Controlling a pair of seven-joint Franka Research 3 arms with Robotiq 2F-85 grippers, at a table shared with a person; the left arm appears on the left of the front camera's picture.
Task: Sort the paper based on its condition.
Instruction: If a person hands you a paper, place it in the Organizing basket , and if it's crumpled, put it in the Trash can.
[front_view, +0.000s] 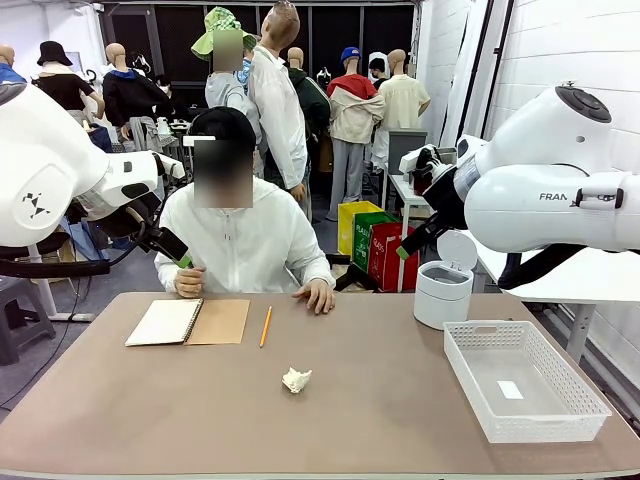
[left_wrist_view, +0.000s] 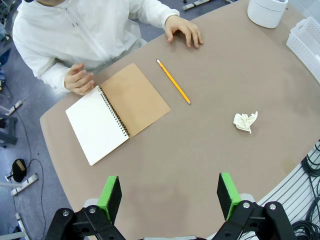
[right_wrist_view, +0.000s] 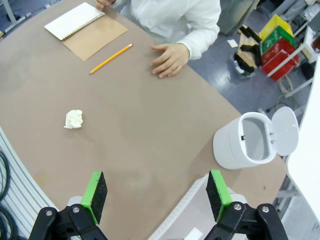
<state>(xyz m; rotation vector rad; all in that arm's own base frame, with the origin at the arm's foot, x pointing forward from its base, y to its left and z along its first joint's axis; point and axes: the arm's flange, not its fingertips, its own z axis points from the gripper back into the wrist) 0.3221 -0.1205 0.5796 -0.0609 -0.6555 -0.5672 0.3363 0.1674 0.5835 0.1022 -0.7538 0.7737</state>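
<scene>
The left gripper (left_wrist_view: 169, 186) is seen with its 2 green pads spread wide, and nothing is held between them. It is raised well above the table (front_view: 400, 425), over the robot's left side. Below it, bare brown tabletop is seen.

The right gripper (right_wrist_view: 156, 187) is likewise spread wide and empty. It is raised above the robot's right side, with the left rim of a white latticed tray (front_view: 545, 428) just visible between its fingers in the right wrist view.

1 piece of paper (front_view: 296, 379) is seen: a small cream ball, crumpled, lying alone near the middle of the table, somewhat toward the robot's edge. It is touched by neither gripper and is well apart from both.

Beyond the ball, a yellow pencil (front_view: 266, 326) is laid flat, pointing roughly across the table. Just beside it, on the robot's left, a spiral notebook (left_wrist_view: 117, 112) is lain open, a blank white page on one side and the brown cover folded out on the other.

On the robot's right, the tray is set near the table edge, with a small white rectangle on its floor. Behind it, a white bin (right_wrist_view: 247, 142) is stood upright with its lid tipped open.

At the far side a person in a white jacket is seated. 1 hand (left_wrist_view: 80, 80) is rested at the notebook's far corner and the other hand (left_wrist_view: 184, 31) is laid flat on the table past the pencil.
</scene>
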